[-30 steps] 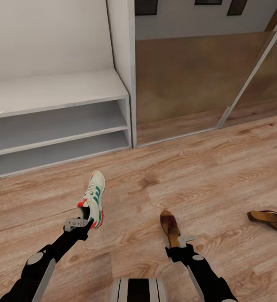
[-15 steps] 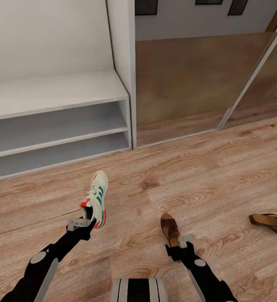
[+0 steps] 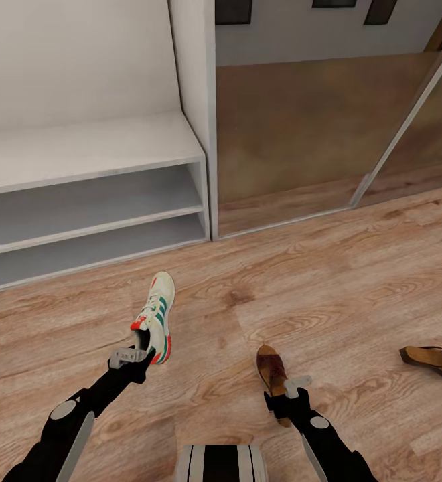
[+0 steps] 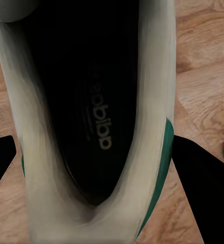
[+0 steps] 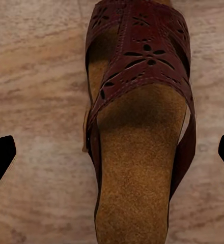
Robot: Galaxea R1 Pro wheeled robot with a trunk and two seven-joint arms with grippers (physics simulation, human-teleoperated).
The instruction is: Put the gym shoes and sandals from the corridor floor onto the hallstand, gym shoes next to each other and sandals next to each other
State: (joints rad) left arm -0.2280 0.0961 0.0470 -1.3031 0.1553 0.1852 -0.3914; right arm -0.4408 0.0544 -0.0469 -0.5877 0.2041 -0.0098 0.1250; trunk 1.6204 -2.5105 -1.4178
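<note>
Head view first: the left gripper (image 3: 135,353) sits at the heel of a gym shoe (image 3: 155,314) in the lower-left middle of the frame, toe aimed up toward the hallstand (image 3: 94,144). In the left wrist view the gym shoe (image 4: 91,127) fills the space between the two dark fingers (image 4: 201,188), so those jaws are clamped on its heel sides, only as wide as the shoe. Can't tell from the pictures whether the shoe is lifted or resting on the corridor floor (image 3: 328,281).

Right gripper (image 3: 293,389) is at the lower middle-right, at the back end of a dark brown sandal (image 3: 272,371). In the right wrist view the sandal (image 5: 137,127) lies between the fingertips (image 5: 1,157), which sit far out at both edges of the frame with bare floor between them and the sandal. So the jaws are wide open, holding nothing.

A second sandal (image 3: 435,360) lies at the far right edge, well apart from the first one.

Room-wise: the hallstand's two open shelf rows and bench top fill the upper left. Its right side panel meets a glossy brown sliding door panel (image 3: 295,127) in the upper middle. Open floor between the shoes and the rack.
</note>
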